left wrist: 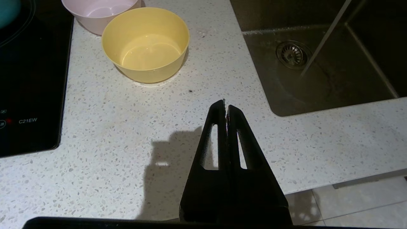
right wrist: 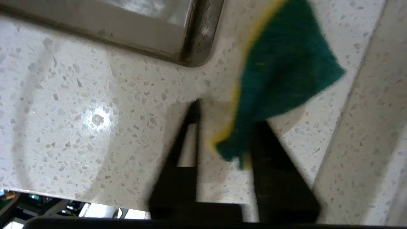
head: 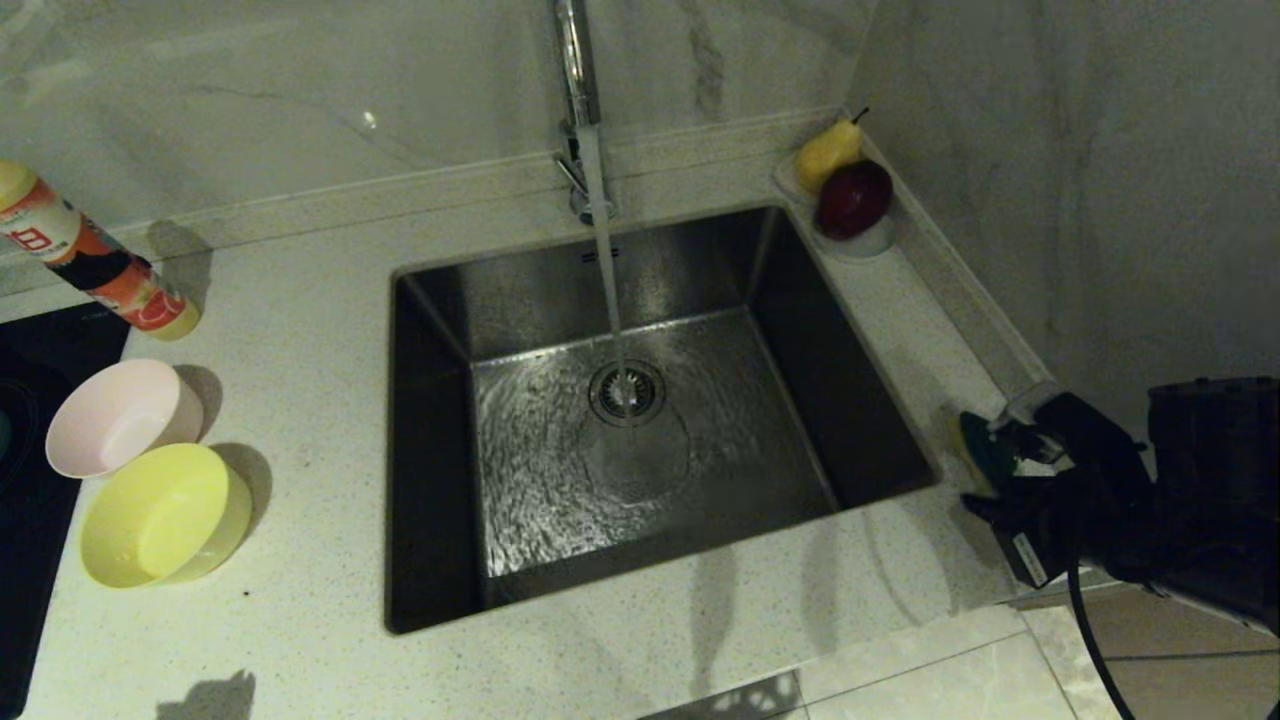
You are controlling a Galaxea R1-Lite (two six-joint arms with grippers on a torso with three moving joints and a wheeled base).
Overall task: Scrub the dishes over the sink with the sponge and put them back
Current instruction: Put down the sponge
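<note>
Speckled pale bench [head: 300, 400] nearest. Left gripper [left wrist: 225, 106] hovering above its front edge, fingers pressed together on nothing, idle. Right gripper [right wrist: 225, 117] low over the bench at the near right corner of the sink [head: 800, 330], fingers apart. Sponge [right wrist: 286, 70] there too, green face up: one corner between the fingers, against one of them, with a clear gap to the other. Lying loose rather than clamped, by the look of it.

Further left, yellow bowl [head: 165, 515] and pink bowl [head: 120, 415] just beside each other on the bench, both upright, close to a black hob [head: 30, 520]. A film of water in the yellow one; scrubbed or not, impossible to tell. Something blue-green [left wrist: 8, 11] on the hob, too little in view to name. No dish over the sink.

Judged progress: sponge down or not yet picked up, no scrubbing under way. At least the unseen third dish unaccounted for.

Beyond, water [head: 608, 280] running from the tap [head: 575, 60] onto the drain. Upright bottle [head: 95, 255] at the far left. Saucer [head: 865, 243] with a pear [head: 828, 152] and a dark red fruit [head: 855, 198] in the far right corner, well apart from the work. Nothing between gripper and sponge; only the raised bench edge close on its outer side.
</note>
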